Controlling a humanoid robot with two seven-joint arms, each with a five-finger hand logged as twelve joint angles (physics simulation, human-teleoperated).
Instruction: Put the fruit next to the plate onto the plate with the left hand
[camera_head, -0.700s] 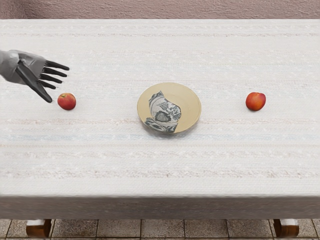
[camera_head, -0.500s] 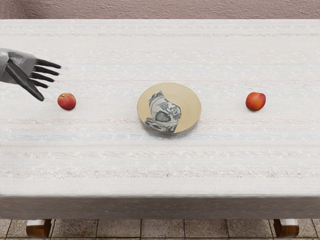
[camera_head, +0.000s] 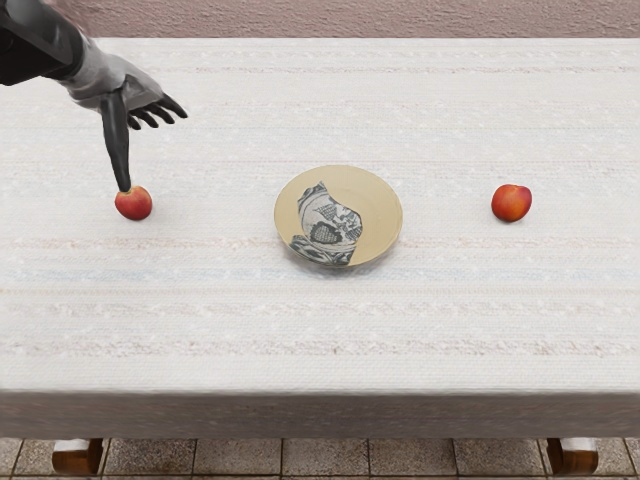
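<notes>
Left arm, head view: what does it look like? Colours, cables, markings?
The left robot hand has a matte grey shell over its back and wrist, with slim black fingers. The forearm behind it is darker, close to black, and smooth. No cables, labels or markings are visible. The right arm is out of view.

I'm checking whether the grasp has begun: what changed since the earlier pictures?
The grey left hand moved up and slightly right in the picture and turned; one digit now points down onto the small red apple. Nothing is grasped. The apple, the round tan patterned plate and the red-orange fruit on the right stayed put.
</notes>
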